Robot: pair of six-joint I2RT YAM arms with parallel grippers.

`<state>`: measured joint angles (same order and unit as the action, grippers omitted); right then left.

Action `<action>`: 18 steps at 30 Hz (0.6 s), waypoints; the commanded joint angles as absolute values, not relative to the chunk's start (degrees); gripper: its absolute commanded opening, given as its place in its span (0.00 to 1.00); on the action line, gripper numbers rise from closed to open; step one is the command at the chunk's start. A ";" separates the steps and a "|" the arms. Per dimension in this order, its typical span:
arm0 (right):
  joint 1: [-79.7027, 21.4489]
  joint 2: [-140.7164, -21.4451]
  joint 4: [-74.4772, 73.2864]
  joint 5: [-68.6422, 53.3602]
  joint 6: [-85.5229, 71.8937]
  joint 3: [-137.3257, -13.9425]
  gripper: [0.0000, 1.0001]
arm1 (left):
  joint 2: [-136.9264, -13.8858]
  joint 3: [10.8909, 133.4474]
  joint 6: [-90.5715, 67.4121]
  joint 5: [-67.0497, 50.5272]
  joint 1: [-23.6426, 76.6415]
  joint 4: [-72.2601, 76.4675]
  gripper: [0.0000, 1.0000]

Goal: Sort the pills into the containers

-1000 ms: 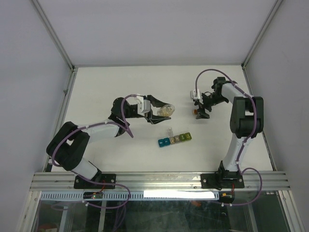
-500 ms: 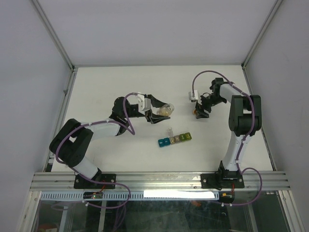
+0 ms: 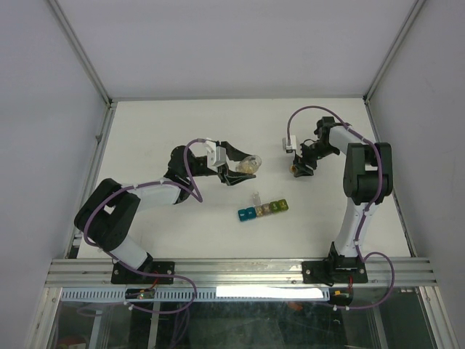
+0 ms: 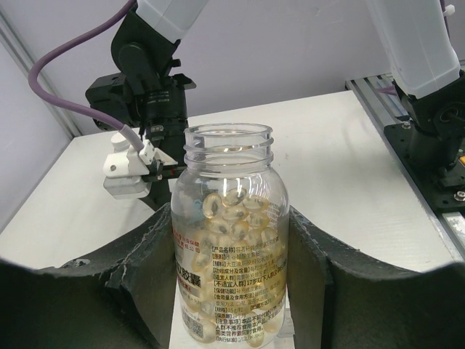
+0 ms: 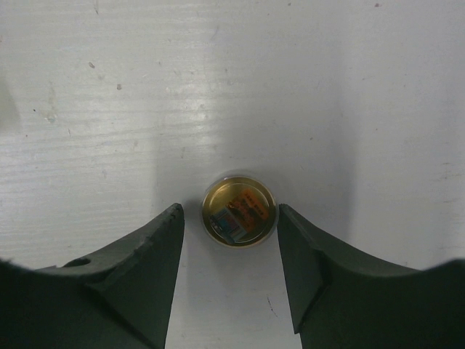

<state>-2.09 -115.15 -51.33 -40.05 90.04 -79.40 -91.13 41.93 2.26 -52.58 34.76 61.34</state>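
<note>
Clear plastic is showing between the dark fingers (image 4: 138,262) of the left end effector (image 3: 238,169). It is gripping a clear bottle (image 4: 231,145) by its body, one finger pressing on each side. The bottle is standing open, with no cap on its mouth, and a printed label is covering the lower part. The pills (image 4: 225,218), pale yellowish capsules, are lying heaped inside this bottle and are filling about half of it.

The right end effector (image 5: 231,212) is pointing down at the white desk (image 3: 160,131), well apart from the left one. Its jaws are standing on both sides of a small round gold lid (image 5: 239,217), seen from above. The finger on the right of the wrist view is just beside the lid, while a narrow gap is showing on the other side, so it is not gripping the lid.

The containers (image 3: 263,209), six joined cells going from blue to yellow-green, are lying on the desk between the two arms, nearer to the bases than both end effectors. Neither end effector is touching them.
</note>
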 commanded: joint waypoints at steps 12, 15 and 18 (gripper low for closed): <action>-3.19 -115.22 -50.41 -40.01 88.77 -81.43 0.54 | -91.31 42.49 0.88 -53.79 33.57 64.76 0.00; -3.28 -115.28 -50.60 -39.67 88.69 -81.55 0.50 | -91.32 42.46 0.79 -53.92 33.45 64.60 0.00; -3.28 -115.22 -50.85 -39.62 88.53 -81.78 0.44 | -91.31 42.61 0.64 -54.12 33.33 64.62 0.00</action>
<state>-2.92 -115.15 -51.03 -39.81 89.32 -79.48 -91.66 41.93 1.67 -52.66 34.02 61.43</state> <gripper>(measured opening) 0.478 0.513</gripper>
